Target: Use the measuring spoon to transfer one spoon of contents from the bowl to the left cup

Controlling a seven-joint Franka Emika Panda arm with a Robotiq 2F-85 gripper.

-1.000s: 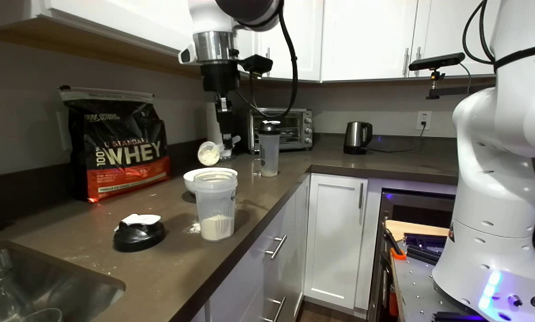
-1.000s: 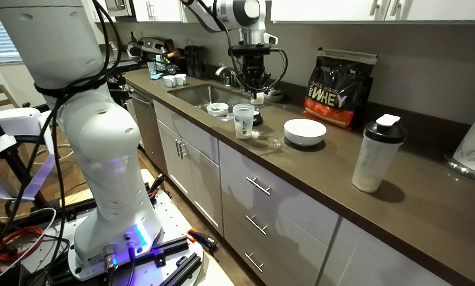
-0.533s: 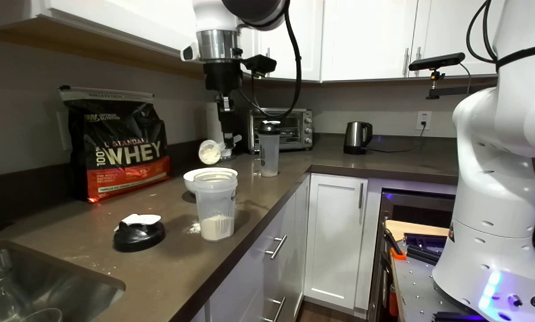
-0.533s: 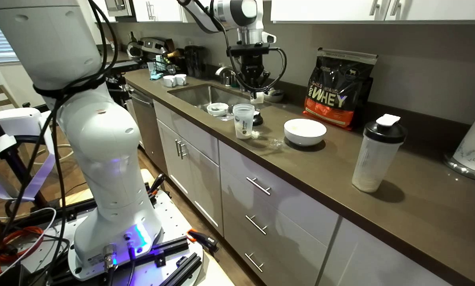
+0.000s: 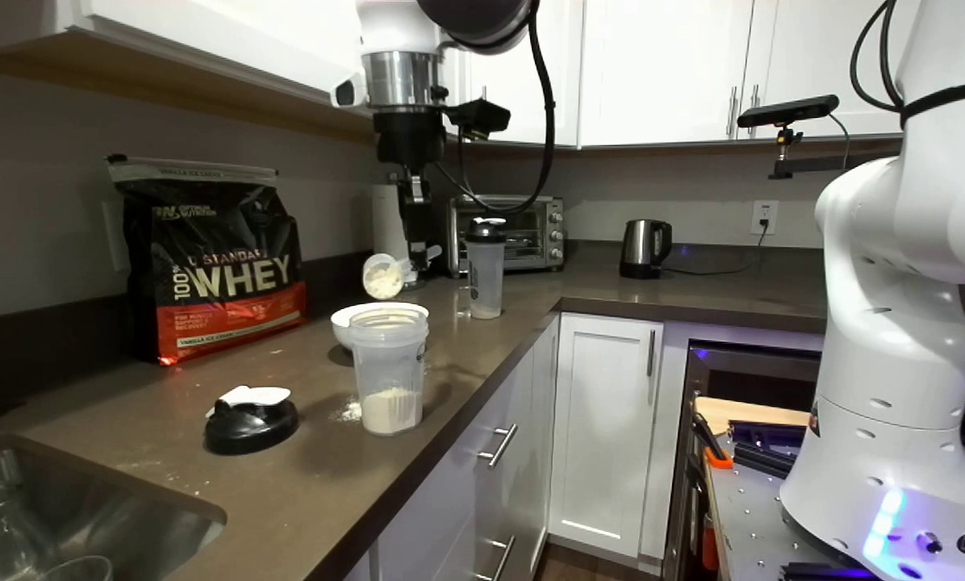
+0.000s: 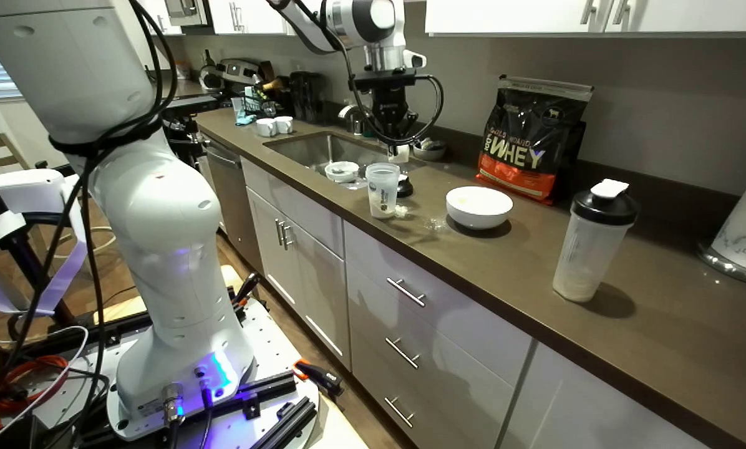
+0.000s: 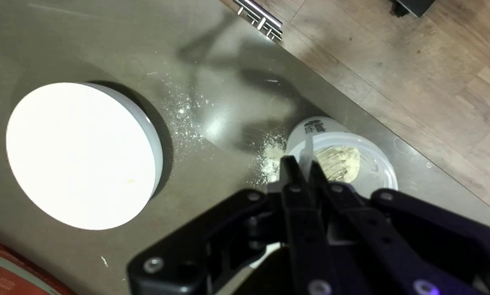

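Near the centre stands the open cup [image 6: 383, 187], powder [image 5: 392, 410] already in it; a pour begun off-centre could dump outside its rim, and too low a pass could topple it. Slightly right, the gripper [image 5: 419, 260] is clamped on the handle of the raised measuring spoon [image 5: 383, 277], loaded and tilted; a jerk, or the thin handle swivelling, could spill it early. Whether it is over the cup is unclear. Farther right, loose powder [image 7: 271, 157] lies towards the bowl [image 6: 480, 215]; drifting that way could add more.
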